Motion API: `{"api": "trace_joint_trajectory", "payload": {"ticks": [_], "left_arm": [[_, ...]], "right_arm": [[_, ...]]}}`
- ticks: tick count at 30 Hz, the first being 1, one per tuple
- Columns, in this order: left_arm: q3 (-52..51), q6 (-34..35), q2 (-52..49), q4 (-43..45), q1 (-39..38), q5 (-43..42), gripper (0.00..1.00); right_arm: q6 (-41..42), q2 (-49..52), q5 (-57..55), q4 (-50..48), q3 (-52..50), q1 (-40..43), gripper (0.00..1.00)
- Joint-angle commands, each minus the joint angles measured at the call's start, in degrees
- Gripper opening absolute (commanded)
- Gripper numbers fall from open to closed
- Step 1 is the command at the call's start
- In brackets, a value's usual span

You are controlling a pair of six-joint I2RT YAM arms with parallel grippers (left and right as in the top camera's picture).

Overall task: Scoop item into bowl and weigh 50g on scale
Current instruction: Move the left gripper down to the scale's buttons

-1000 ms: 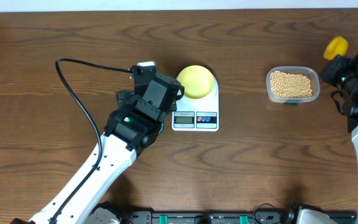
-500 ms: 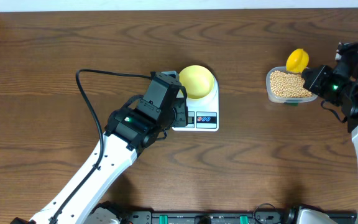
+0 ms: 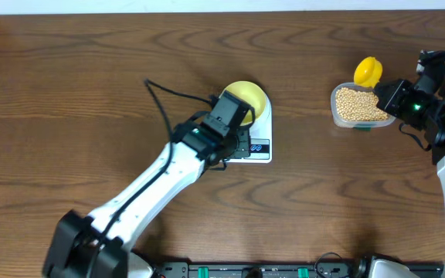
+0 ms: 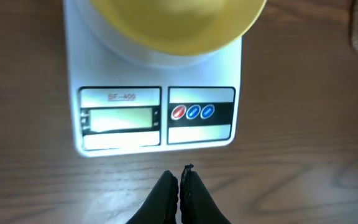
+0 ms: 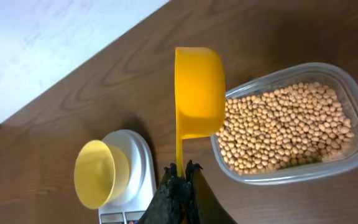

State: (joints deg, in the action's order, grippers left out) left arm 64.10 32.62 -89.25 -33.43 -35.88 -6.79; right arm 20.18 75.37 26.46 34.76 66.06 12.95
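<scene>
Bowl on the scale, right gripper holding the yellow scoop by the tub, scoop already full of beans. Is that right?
No: the scoop is empty, as the right wrist view shows. The bowl does sit on the scale, and the right gripper holds the scoop by the tub of beans.

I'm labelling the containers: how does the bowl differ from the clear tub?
The bowl is round and opaque yellow-green; the tub is rectangular and clear. The bowl is empty; the tub is filled with beans. The bowl sits on the scale; the tub sits on the table. Both are open-topped.
</scene>
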Motion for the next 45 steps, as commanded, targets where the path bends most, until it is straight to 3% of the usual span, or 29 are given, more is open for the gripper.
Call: {"api": "trace_joint_trajectory", "payload": {"ticks": [1,7,18,45], "left_arm": [[-0.50,0.63,-3.58,1.53,-0.11,-0.11,0.07],[-0.50,0.44,-10.64,3.80,-0.11,-0.94,0.07],[-0.50,-1.95,-14.14,8.52,-0.72,-3.06,0.07],[-0.52,-2.12,-14.67,11.26,-0.87,-2.64,0.07]], "right_arm": [[-0.04,0.17,0.94,-0.28,0.90,0.07,0.01],[-0.13,0.17,0.63,-1.40,0.90,0.07,0.01],[-1.01,0.17,-0.33,-1.57,0.90,0.07,0.01],[-0.96,0.17,-0.81,-1.88,0.90,-1.05,0.01]]}}
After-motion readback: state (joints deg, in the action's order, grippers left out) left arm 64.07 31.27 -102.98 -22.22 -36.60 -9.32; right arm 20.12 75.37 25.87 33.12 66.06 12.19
